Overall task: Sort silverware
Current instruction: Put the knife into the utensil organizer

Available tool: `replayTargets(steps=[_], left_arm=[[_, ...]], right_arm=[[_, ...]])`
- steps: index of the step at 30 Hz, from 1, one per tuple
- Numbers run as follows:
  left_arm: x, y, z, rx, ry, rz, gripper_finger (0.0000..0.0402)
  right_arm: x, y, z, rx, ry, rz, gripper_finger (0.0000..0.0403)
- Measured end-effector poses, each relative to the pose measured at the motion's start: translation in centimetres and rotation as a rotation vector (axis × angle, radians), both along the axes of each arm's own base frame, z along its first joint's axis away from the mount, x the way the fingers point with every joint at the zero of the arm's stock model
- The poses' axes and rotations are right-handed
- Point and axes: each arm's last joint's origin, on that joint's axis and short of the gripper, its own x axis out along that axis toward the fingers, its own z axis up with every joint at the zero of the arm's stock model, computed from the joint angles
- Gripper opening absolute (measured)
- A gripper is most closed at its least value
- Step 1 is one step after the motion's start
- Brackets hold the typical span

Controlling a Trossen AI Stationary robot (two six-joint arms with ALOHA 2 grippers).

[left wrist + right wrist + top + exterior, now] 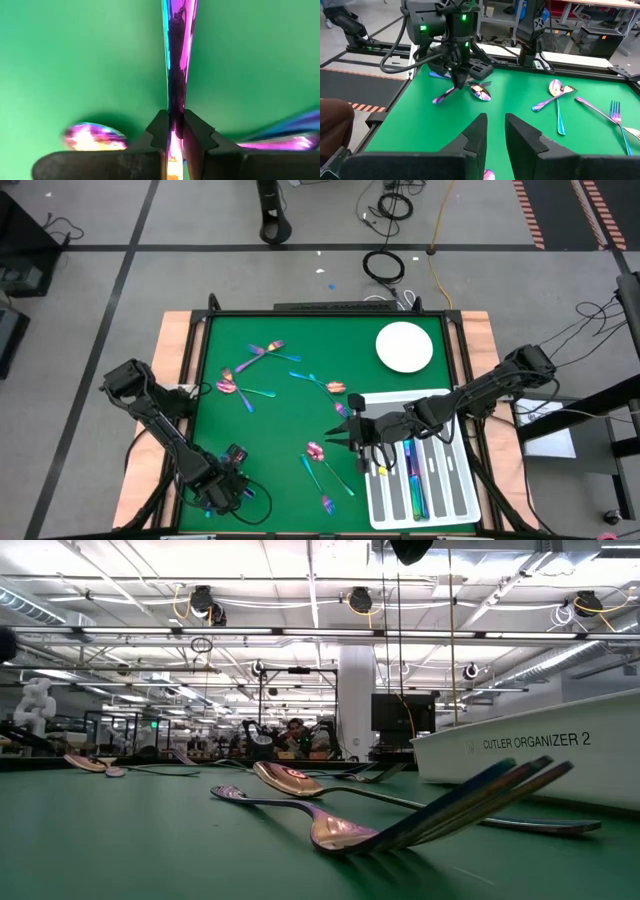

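My left claw (175,131) is clamped narrowly on the slick handle of one rainbow piece (179,50) low over the green mat (75,60), with a spoon (93,137) just beside it, so the piece may twist or slip free on the carry to the tray (467,498), where my right claw (348,436) hovers, fingers apart.

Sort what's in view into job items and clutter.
Job:
- loose silverware on the green mat
- silverware handle clamped in the left gripper
- sorted pieces in the cutlery organizer
- right gripper, open beside the organizer

Clutter:
- round white plate
- floor cables
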Motion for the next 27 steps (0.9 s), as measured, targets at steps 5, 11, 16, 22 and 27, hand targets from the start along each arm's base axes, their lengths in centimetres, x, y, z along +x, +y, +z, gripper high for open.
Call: replayTargets(steps=[5, 11, 16, 22, 27], left_arm=[[1.1, -0.1, 1.9, 0.079, -0.090, -0.024, 0.0034], [3.0, -0.3, 4.8, 0.216, -0.300, -0.070, 0.0035], [4.8, -0.5, 6.7, 0.264, -0.490, 0.013, 0.0036], [5.9, 0.1, 7.3, 0.287, -0.546, 0.046, 0.0037], [6.2, 0.8, 7.6, 0.538, -0.591, -0.187, 0.0038]], right_arm=[[0.0, 0.0, 0.0, -0.002, -0.002, 0.000, 0.0059], [0.1, -0.1, 0.0, -0.001, -0.001, -0.004, 0.0059], [0.1, -0.1, 0.0, -0.018, -0.002, 0.003, 0.0059], [0.3, 0.0, -0.5, -0.005, 0.010, 0.006, 0.0059], [1.3, 0.0, -1.6, 0.147, 0.017, -0.058, 0.0059]])
